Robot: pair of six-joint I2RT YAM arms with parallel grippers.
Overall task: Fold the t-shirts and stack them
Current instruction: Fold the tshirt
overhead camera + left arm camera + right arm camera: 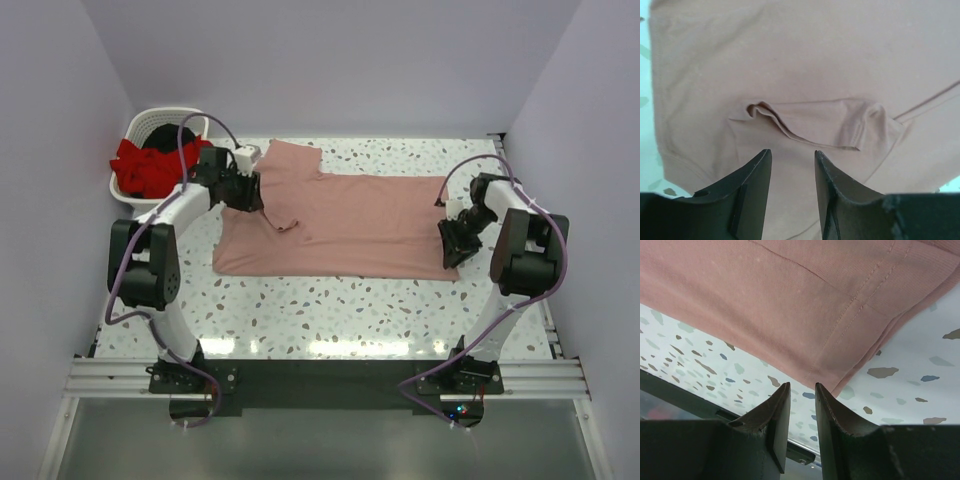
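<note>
On the speckled table (300, 300), a soft salmon-pink t-shirt (350, 225) lies outstretched, left gripper (792, 152) spread, right gripper (802, 386) narrowly parted

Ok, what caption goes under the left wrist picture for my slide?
Left gripper, jaws apart, facing a crumpled fold in the pink t-shirt.

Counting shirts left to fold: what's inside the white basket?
The basket holds a bright red shirt, bunched toward its near side, and a black shirt behind it. Whatever lies under them is covered.
</note>
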